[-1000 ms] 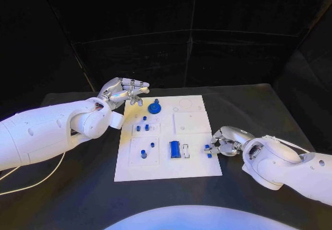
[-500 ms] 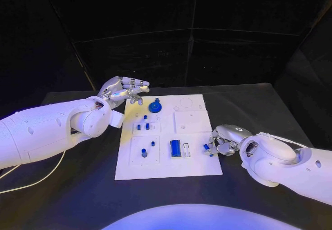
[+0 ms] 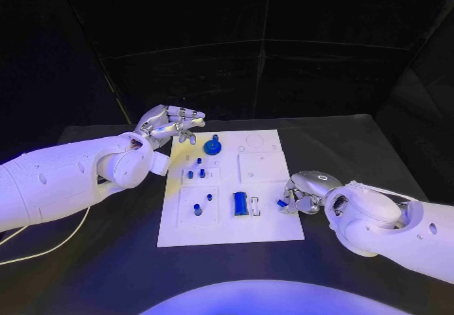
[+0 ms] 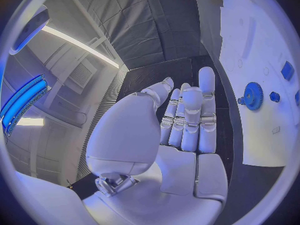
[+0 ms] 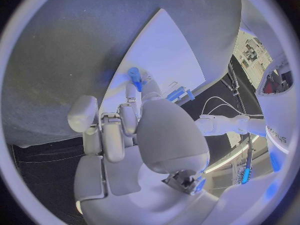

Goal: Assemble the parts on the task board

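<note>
Head view showed my right hand (image 3: 304, 195) at the right edge of the task board (image 3: 269, 230), its fingers (image 5: 135, 96) pinching a small blue part (image 3: 283, 203) just above the plate. My left hand (image 3: 172, 125) hung over the bench (image 3: 113, 262) beyond the board's far left corner, fingers (image 4: 190, 115) released and straight, grasping nothing. A blue gear (image 3: 212, 147) stood near the far edge, a blue block (image 3: 239, 204) lay mid-board.
</note>
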Available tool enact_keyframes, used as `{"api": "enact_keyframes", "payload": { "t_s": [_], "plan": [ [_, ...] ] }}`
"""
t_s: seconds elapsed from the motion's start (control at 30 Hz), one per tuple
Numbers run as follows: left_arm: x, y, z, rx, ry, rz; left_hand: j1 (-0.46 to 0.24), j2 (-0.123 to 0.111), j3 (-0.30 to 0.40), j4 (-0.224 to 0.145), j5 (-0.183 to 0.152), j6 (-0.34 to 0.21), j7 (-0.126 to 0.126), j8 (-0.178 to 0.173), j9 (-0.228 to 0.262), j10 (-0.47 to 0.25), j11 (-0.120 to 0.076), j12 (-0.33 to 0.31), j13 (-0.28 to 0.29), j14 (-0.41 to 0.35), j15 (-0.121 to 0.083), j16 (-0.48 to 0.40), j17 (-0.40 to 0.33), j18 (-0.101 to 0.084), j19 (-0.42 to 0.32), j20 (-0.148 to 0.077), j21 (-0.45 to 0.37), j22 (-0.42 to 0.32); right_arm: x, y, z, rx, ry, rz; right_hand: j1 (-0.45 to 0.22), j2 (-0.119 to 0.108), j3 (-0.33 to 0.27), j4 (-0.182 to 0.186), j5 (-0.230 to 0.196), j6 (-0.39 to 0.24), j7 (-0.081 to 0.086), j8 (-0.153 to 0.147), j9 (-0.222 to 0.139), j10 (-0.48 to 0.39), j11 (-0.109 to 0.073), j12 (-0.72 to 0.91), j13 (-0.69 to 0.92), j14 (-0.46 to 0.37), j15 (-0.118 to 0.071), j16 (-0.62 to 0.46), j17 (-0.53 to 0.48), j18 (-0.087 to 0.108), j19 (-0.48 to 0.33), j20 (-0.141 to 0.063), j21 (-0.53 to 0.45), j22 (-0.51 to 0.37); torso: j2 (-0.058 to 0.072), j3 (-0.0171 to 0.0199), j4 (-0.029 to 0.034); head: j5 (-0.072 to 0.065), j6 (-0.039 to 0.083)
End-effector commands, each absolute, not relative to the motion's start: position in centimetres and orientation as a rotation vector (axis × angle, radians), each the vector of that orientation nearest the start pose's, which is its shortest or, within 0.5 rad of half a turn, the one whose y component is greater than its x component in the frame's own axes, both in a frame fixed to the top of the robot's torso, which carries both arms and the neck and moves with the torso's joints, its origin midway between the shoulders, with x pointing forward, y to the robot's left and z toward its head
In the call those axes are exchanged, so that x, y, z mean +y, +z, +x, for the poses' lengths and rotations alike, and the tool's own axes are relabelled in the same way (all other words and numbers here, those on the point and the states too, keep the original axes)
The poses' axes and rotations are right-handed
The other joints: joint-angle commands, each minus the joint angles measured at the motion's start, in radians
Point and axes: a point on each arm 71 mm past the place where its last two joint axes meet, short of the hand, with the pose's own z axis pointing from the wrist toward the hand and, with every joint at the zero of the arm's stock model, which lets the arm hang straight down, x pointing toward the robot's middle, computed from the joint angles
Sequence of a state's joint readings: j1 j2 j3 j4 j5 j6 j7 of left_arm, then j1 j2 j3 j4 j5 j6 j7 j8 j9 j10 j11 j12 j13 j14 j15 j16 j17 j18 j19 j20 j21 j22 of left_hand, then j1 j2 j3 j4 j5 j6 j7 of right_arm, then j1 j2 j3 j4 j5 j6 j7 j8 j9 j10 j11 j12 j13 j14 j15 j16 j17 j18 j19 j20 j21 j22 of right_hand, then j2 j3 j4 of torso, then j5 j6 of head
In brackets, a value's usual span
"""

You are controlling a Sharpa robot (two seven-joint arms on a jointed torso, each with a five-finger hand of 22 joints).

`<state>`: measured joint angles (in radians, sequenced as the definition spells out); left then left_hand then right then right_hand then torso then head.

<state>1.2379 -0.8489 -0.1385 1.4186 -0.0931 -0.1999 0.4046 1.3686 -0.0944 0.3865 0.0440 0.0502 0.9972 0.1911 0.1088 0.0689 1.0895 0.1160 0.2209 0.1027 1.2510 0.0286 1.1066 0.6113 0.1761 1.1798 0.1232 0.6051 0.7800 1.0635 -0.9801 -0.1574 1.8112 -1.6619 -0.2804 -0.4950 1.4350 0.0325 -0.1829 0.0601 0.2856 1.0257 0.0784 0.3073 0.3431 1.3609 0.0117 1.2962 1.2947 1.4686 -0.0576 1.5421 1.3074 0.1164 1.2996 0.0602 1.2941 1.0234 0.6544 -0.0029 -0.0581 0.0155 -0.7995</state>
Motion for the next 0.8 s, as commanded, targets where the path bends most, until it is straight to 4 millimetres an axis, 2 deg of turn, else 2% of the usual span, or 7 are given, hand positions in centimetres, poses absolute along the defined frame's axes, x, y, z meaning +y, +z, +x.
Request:
{"api": "enact_keyframes", "payload": {
  "t_s": [0.03,0.13,0.27,0.63,0.73,0.8],
  "plan": [
    [23.7,-19.8,49.9,1.519,-1.501,-0.988,0.003,0.006,-0.007,0.000,0.002,-0.001,-0.002,0.004,0.001,-0.006,-0.002,0.004,0.001,-0.009,0.000,0.001,-0.001,0.006,0.000,0.005,-0.004,-0.001,-20.7,-27.5,37.9,1.990,0.304,-0.170,0.082,0.068,0.034,-0.014,0.019,0.008,-0.002,0.003,-0.001,0.004,-0.013,-0.009,-0.003,0.087,-0.007,-0.003,0.196,-0.012,0.002,-0.013,0.002,0.003,0.000,0.0002,0.0007,0.000,-0.001],
    [23.8,-19.8,49.9,1.519,-1.501,-0.988,0.004,0.005,-0.007,-0.001,0.002,-0.001,-0.002,0.005,0.001,-0.007,-0.002,0.004,0.001,-0.009,0.000,0.002,0.000,0.006,0.000,0.005,-0.004,-0.001,-20.7,-27.3,37.8,1.981,0.338,-0.117,0.064,0.082,0.061,-0.003,0.039,0.005,-0.003,-0.003,-0.003,0.009,-0.013,-0.007,0.001,0.088,-0.007,-0.001,0.201,-0.013,0.005,-0.014,0.005,0.008,0.000,-0.0005,0.0001,0.001,-0.001],
    [23.8,-19.8,49.9,1.519,-1.501,-0.988,0.005,0.006,-0.006,-0.001,0.002,-0.001,-0.002,0.005,0.001,-0.007,-0.002,0.004,0.001,-0.009,0.000,0.002,-0.001,0.006,0.000,0.005,-0.004,-0.001,-20.6,-27.0,37.7,1.963,0.389,-0.048,0.039,0.080,0.094,0.011,0.033,0.004,-0.003,-0.008,-0.004,0.015,-0.014,-0.002,0.006,0.090,-0.008,0.002,0.208,-0.014,0.009,-0.015,0.008,0.014,0.000,-0.0011,0.0000,0.001,-0.002],
    [23.8,-19.8,49.9,1.519,-1.500,-0.989,0.005,0.006,-0.006,-0.001,0.002,-0.001,-0.002,0.005,0.001,-0.007,-0.002,0.004,0.001,-0.009,0.000,0.002,-0.001,0.006,0.000,0.005,-0.004,-0.001,-20.3,-26.0,37.5,1.878,0.540,0.163,-0.028,0.030,0.196,0.051,0.031,0.012,-0.006,-0.014,-0.003,0.025,-0.016,0.006,0.016,0.092,-0.010,0.006,0.216,-0.016,0.016,-0.016,0.014,0.026,0.000,-0.0015,0.0004,0.003,-0.005],
    [23.8,-19.8,49.9,1.521,-1.501,-0.989,0.008,0.006,-0.006,-0.003,0.002,-0.001,-0.002,0.006,0.001,-0.009,-0.002,0.006,0.001,-0.010,0.000,0.002,-0.001,0.006,0.000,0.005,-0.005,-0.002,-20.0,-26.1,37.4,1.892,0.571,0.224,-0.065,0.025,0.216,0.079,-0.008,0.013,-0.005,-0.015,-0.002,0.028,-0.014,0.008,0.018,0.093,-0.008,0.008,0.220,-0.016,0.016,-0.015,0.015,0.027,0.000,-0.0009,0.0004,0.004,-0.005],
    [23.8,-19.8,49.9,1.523,-1.502,-0.989,0.008,0.006,-0.006,-0.003,0.002,-0.001,-0.002,0.006,0.001,-0.009,-0.002,0.006,0.001,-0.010,0.000,0.002,-0.001,0.006,0.000,0.005,-0.005,-0.002,-19.9,-26.2,37.4,1.902,0.585,0.248,-0.074,0.021,0.229,0.086,-0.016,0.013,-0.005,-0.016,-0.002,0.029,-0.014,0.009,0.019,0.093,-0.008,0.009,0.222,-0.017,0.017,-0.015,0.016,0.029,0.000,-0.0008,0.0002,0.005,-0.006]
  ]
}}
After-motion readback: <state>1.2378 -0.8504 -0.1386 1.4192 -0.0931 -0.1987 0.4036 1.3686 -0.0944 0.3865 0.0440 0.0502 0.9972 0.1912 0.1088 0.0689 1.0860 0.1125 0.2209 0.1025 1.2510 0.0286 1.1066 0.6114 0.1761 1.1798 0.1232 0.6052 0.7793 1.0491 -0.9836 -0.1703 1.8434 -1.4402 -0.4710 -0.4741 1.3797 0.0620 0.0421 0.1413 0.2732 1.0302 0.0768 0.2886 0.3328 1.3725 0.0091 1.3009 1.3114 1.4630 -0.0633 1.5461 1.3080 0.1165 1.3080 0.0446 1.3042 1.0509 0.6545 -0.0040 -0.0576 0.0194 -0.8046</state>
